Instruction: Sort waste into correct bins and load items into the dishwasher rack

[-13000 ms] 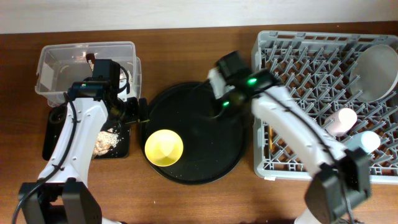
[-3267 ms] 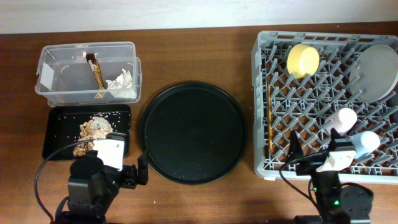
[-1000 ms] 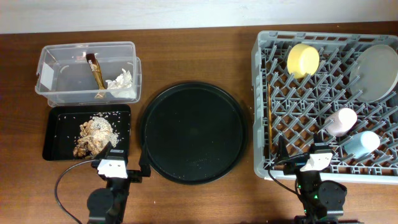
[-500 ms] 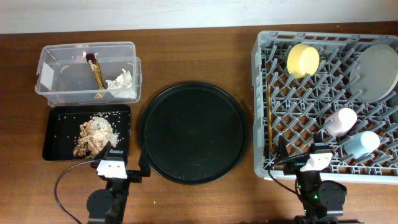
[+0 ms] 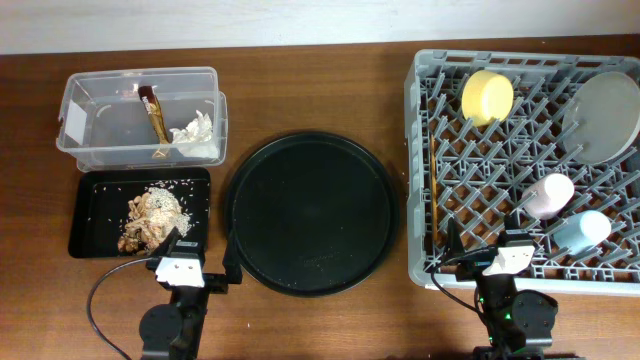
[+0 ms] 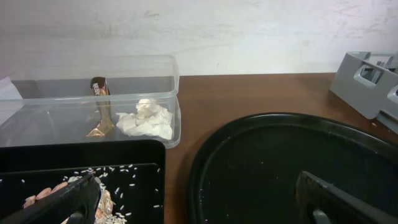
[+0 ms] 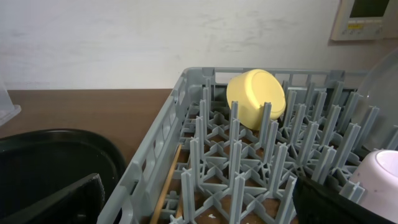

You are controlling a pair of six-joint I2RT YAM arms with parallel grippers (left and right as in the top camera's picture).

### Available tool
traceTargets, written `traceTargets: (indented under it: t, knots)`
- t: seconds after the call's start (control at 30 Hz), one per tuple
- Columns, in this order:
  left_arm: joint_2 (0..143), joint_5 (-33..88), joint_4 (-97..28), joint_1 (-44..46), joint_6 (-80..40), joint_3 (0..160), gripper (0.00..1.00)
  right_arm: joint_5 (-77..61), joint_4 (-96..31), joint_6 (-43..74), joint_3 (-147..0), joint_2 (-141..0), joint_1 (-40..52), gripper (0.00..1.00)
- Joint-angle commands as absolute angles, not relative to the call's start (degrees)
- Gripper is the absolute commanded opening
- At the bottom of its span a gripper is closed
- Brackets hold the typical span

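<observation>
Both arms are drawn back at the table's near edge. My left gripper [image 5: 203, 252] [image 6: 199, 206] is open and empty, straddling the gap between the shallow black bin [image 5: 92, 232] and the round tray. Food scraps and rice [image 5: 150, 215] [image 6: 115, 185] lie in that bin. The clear tub [image 5: 90, 120] [image 6: 130, 74] holds the wrapper stick [image 5: 153, 115] [image 6: 101, 111] and tissue [image 5: 195, 130] [image 6: 148, 119]. My right gripper [image 5: 483, 247] [image 7: 202, 208] is open and empty over the rack's [image 5: 420, 150] [image 7: 158, 146] near edge. In the rack are the yellow bowl [image 5: 487, 95] [image 7: 255, 98], plate [image 5: 603, 115], pink cup [image 5: 548, 195], blue cup [image 5: 580, 230] and chopsticks [image 5: 432, 190] [image 7: 166, 183].
A large round black tray [image 5: 312, 212] [image 6: 280, 155] lies between the bins and the rack, with only specks on it. A white wall runs behind the table's far edge.
</observation>
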State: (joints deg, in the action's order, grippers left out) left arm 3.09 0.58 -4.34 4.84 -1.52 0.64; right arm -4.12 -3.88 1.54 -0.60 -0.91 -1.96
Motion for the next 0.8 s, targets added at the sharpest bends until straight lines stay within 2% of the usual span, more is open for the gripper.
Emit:
traceTargets:
  t: [0.0,0.77]
  knots:
    - [2.5,0.0,-4.8,4.5,-1.9,0.5,0.99,-3.9,-4.1,2.1,-0.3,-0.5,-2.2,0.98]
    - [0.2,0.0,-4.6,4.6,-1.9,0.5,0.99,-3.9,-4.1,2.1,-0.3,-0.5,-2.2,0.98]
